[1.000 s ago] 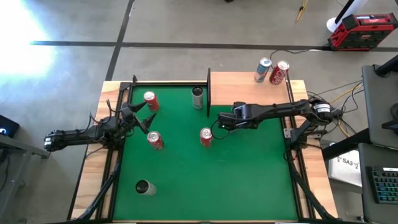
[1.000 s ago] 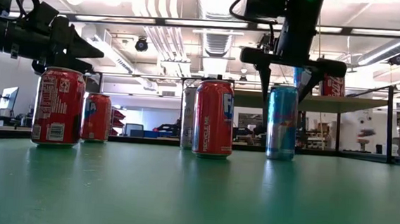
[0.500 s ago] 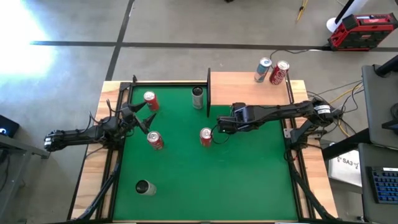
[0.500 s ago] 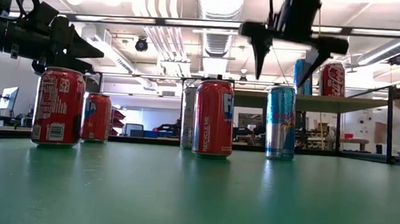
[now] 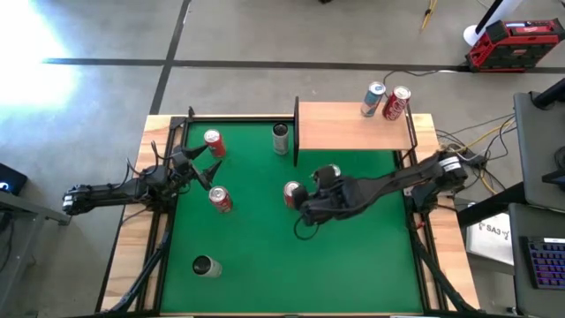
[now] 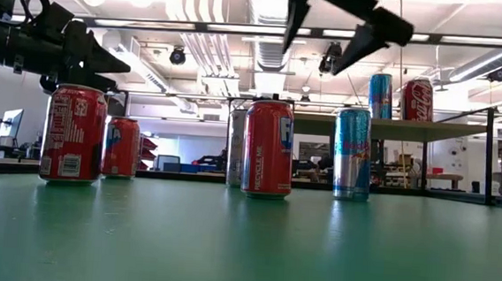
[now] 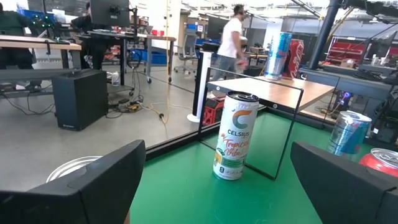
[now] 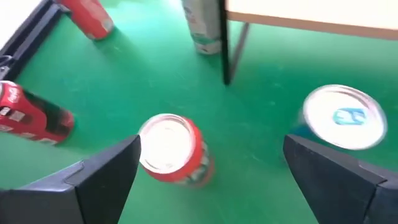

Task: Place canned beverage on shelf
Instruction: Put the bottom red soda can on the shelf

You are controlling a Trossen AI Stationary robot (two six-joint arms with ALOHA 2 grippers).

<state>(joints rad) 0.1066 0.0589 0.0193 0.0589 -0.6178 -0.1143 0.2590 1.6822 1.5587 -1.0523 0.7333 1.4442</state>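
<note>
Your right gripper (image 5: 300, 205) hangs with its fingers spread wide and empty above the green mat (image 5: 265, 265), over a red can with a silver top (image 8: 171, 149) and beside a blue and silver can (image 8: 342, 118), touching neither. Both stand on the mat, just in front of the small light-wood shelf with black rails (image 5: 353, 126). Your left gripper (image 5: 209, 168) waits wide apart at the mat's left side.

mat (image 5: 265, 256): green | shelf (image 5: 353, 126): light wood | nearest can (image 8: 174, 149): red, possibly white-lettered
</note>
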